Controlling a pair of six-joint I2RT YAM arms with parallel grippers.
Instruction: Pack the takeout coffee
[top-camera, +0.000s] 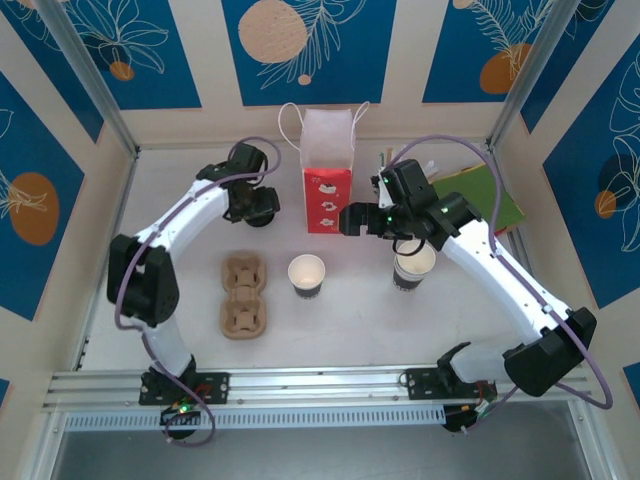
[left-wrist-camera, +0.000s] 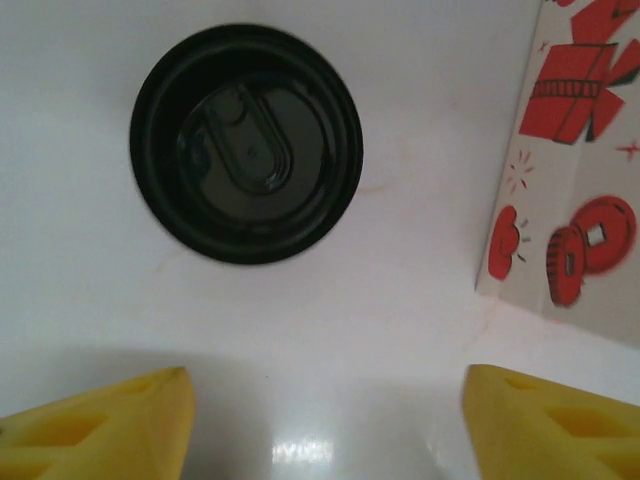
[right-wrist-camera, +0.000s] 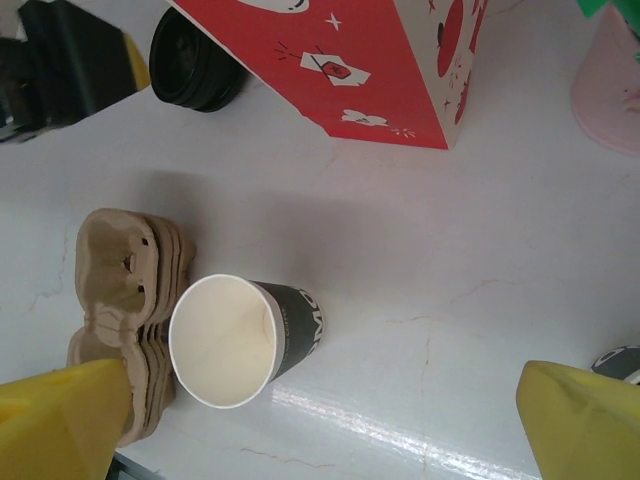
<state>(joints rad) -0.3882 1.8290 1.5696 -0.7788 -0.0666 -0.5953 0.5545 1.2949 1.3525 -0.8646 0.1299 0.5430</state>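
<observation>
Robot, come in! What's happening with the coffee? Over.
Left claw open, over the black lid. Right claw open and empty, near the lidless cup. Nothing blocking the lid.

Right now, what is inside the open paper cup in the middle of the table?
Nothing that I can see. The paper cup has no lid, and its inside looks bare and cream-coloured. Its own wall hides the deepest corner of the bottom.

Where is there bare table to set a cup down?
Bare: the front strip between the open cup, cardboard carriers and rail; the back corner behind the left arm. Crowded: beside the paper bag, left gripper and right gripper flanking it.
</observation>
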